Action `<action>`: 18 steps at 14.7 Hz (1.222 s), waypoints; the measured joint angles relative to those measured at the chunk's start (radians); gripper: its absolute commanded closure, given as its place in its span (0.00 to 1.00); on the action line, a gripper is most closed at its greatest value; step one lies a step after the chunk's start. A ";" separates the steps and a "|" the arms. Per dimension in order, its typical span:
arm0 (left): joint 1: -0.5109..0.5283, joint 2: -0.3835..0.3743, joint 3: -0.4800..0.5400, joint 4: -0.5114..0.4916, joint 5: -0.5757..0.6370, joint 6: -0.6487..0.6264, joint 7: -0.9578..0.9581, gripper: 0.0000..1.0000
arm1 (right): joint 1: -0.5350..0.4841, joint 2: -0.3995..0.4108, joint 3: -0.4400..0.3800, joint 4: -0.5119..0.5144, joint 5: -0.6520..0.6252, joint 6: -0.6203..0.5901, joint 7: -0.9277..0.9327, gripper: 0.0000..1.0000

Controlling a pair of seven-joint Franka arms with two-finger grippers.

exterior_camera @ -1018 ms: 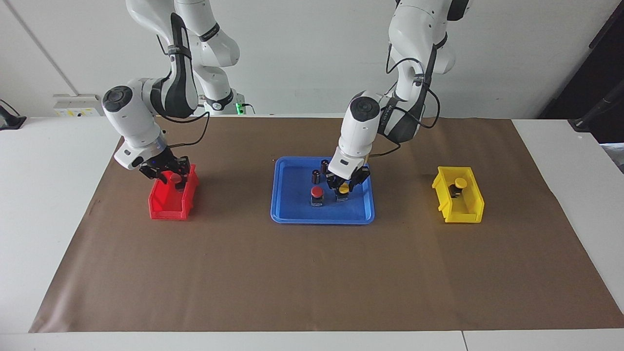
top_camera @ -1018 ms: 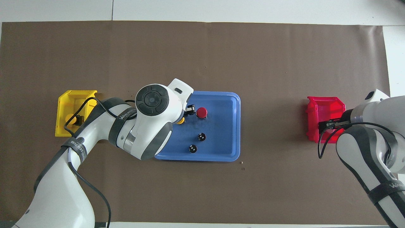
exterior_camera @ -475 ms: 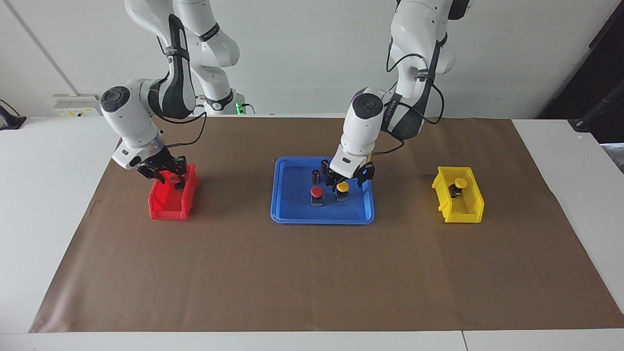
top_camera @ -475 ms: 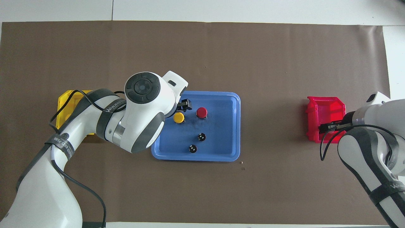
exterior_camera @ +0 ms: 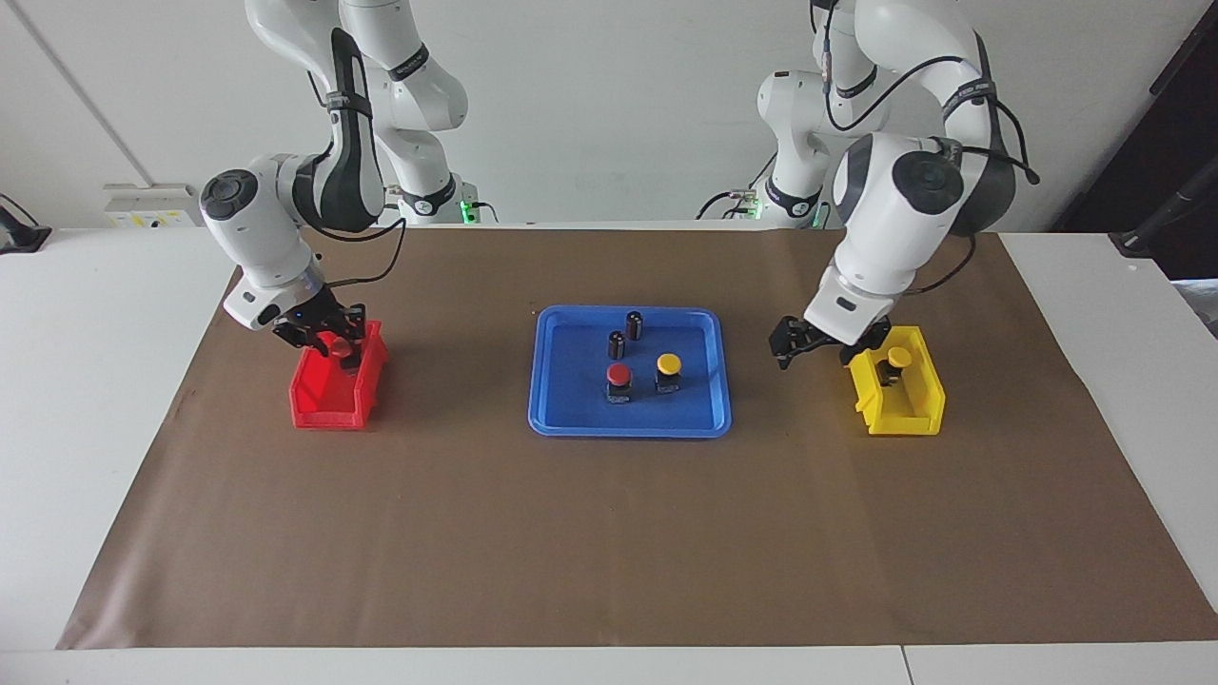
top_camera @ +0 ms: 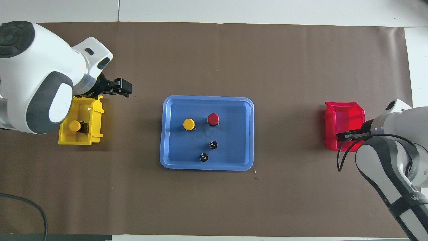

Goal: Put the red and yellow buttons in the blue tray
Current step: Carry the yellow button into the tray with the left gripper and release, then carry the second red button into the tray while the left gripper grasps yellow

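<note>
Blue tray (exterior_camera: pixel 552 419): held one red button (exterior_camera: pixel 618 374) and one yellow button (exterior_camera: pixel 669 363) side by side. Second yellow button (exterior_camera: pixel 898 358): in yellow bin (exterior_camera: pixel 918 414). Left gripper (exterior_camera: pixel 797 344): beside yellow bin, fingers apart, empty. Right gripper (exterior_camera: pixel 328 342): in red bin (exterior_camera: pixel 328 404), closing on second red button (exterior_camera: pixel 340 348).

two glossy white arms are seen, built of rounded shells with dark grey bands at the joints. a dark grey round cap with a ringed pattern is set on the bulbous joint above each pincer. black cables are looped along the forearms and are held by black straps with white lettering. the left pincer (exterior_camera: pixel 804 342) and the right pincer (exterior_camera: pixel 319 335) are black, each mounted under a white wrist block.
</note>
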 measured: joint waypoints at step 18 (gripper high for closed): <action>0.237 -0.159 -0.002 -0.408 0.002 0.268 0.289 0.28 | 0.608 0.293 0.035 0.647 0.000 -0.271 0.829 0.81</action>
